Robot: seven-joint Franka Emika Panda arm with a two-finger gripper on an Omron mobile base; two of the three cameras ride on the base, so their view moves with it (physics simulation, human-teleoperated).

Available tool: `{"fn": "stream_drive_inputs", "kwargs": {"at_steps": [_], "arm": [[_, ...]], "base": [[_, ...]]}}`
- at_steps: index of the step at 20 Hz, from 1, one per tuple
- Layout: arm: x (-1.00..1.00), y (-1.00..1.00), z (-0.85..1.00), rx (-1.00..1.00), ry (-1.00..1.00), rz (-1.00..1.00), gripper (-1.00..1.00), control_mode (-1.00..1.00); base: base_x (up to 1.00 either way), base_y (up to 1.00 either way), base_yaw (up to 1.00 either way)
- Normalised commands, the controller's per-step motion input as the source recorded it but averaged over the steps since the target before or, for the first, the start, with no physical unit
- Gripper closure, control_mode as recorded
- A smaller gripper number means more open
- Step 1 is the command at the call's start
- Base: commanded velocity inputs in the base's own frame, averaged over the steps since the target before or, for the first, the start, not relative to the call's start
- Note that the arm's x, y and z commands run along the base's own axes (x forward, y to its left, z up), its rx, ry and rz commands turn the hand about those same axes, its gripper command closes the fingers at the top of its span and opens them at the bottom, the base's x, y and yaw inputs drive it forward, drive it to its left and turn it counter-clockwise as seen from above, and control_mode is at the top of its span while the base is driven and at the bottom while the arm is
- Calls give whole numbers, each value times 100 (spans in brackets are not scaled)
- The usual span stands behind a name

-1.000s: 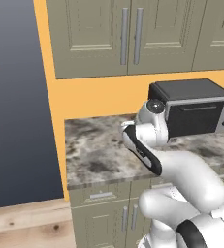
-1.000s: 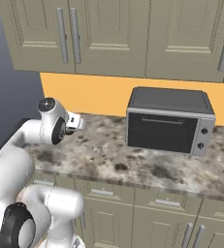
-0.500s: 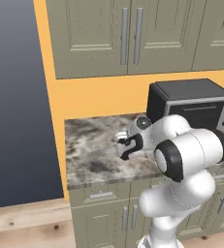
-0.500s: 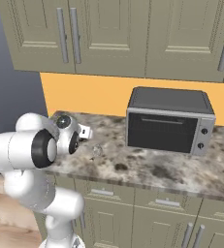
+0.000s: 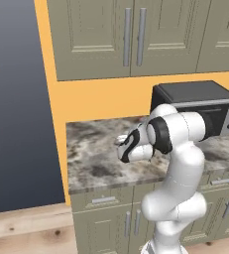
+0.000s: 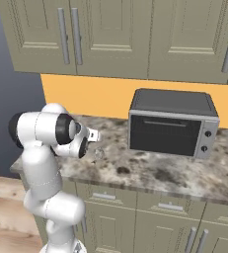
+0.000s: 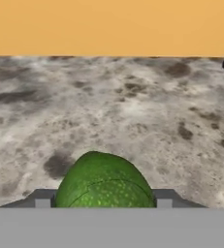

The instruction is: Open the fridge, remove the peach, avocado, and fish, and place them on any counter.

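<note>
Green avocado (image 7: 104, 181) in hand (image 7: 104, 199), above counter (image 7: 133, 111)

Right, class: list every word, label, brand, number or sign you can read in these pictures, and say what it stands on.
None can be read.
toaster oven: two knobs, no legible marks.
avocado: plain green skin.
counter and upper cabinets: no writing.
</note>
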Motion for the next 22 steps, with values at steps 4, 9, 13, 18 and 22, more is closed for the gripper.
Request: {"fn": "stream_drive_inputs", "kwargs": {"at_steps": [4,9,13,18,22], "arm": [[16,0,29,0,3,0,-100,-100],[-15,0,72,0,0,0,-100,-100],[-77,0,93,0,-5,0,-100,-100],[-100,-5,95,6,-3,2,-100,-100],[-100,0,100,7,17,0,-100,-100]], "base": [[0,0,0],[0,0,0],[0,0,0],[0,0,0],[0,0,0]]}}
